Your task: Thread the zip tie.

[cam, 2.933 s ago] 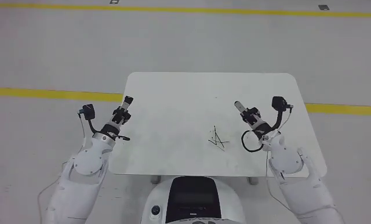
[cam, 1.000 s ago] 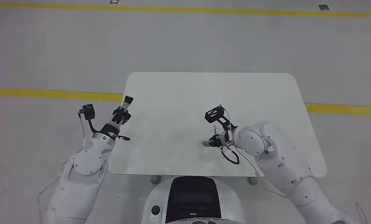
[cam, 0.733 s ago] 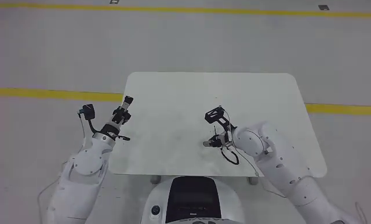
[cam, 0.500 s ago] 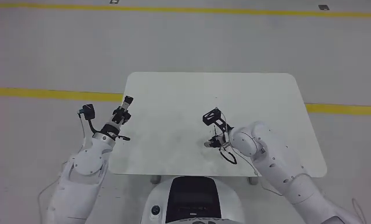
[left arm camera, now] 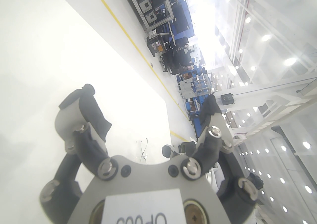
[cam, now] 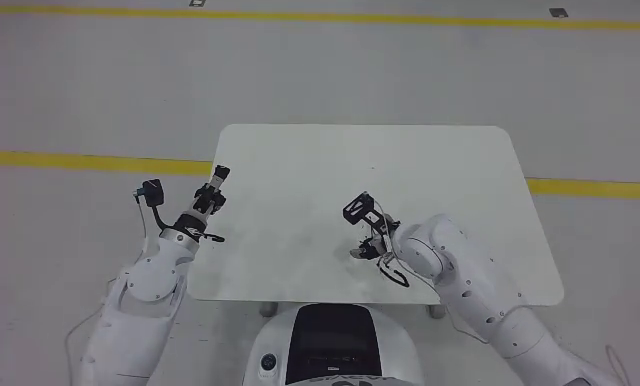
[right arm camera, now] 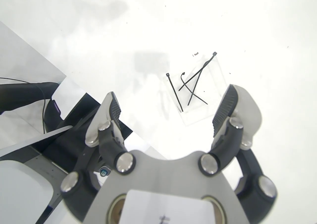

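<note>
**Right arm swings in over the ties**

My right gripper [right arm camera: 171,92] has come across from the table's right side and now hangs over the crossed black zip ties [right arm camera: 192,85], fingers spread wide, nothing held. The ties lie flat on the table [cam: 300,166] near its front edge, framed between my fingertips, untouched. Pick-up comes next, I judge. My left gripper [left arm camera: 148,92] waits open at the left edge.

The white, round-cornered table [cam: 300,166] bears what looks like a clear plastic sheet [right arm camera: 198,114] toward the table's front edge. On it lie black zip ties [right arm camera: 195,81]: three crossed, one just beside them.
</note>
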`<move>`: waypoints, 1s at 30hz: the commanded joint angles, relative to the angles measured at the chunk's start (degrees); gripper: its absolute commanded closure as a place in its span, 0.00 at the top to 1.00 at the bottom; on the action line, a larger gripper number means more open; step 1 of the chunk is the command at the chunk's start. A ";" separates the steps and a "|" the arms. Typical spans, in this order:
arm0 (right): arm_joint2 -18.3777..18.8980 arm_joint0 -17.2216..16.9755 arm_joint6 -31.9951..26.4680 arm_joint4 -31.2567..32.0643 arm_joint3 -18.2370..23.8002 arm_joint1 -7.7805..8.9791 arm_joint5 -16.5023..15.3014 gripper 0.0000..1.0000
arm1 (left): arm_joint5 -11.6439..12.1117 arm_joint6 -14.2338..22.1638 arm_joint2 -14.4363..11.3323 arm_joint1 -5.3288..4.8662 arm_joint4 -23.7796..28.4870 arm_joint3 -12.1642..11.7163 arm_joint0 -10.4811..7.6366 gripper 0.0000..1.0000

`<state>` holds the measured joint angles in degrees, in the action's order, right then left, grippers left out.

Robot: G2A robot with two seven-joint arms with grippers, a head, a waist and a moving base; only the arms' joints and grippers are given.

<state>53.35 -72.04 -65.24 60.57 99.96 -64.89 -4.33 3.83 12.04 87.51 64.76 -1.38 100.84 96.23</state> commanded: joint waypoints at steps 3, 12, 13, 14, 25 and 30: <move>-0.25 -0.40 1.77 0.03 0.08 0.03 -1.69 1.00 | 0.00 0.00 0.00 0.00 0.00 0.00 0.00 1.00; -0.90 -0.75 1.64 2.69 0.71 0.24 -4.35 1.00 | 0.00 0.00 0.00 0.00 0.00 0.00 0.00 1.00; -0.90 -0.75 1.64 2.69 0.71 0.24 -4.35 1.00 | 0.00 0.00 0.00 0.00 0.00 0.00 0.00 1.00; -0.90 -0.75 1.64 2.69 0.71 0.24 -4.35 1.00 | 0.00 0.00 0.00 0.00 0.00 0.00 0.00 1.00; -1.45 -0.88 3.55 2.94 -0.28 0.08 -4.62 1.00 | 0.00 0.00 0.00 0.00 0.00 0.00 0.00 1.00; -1.24 -1.18 5.10 4.15 -0.91 0.07 -3.23 1.00 | 0.00 0.00 0.00 0.00 0.00 0.00 0.00 1.00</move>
<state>52.04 -73.09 -61.02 64.07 99.33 -64.82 -8.33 3.83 12.04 87.51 64.76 -1.38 100.84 96.23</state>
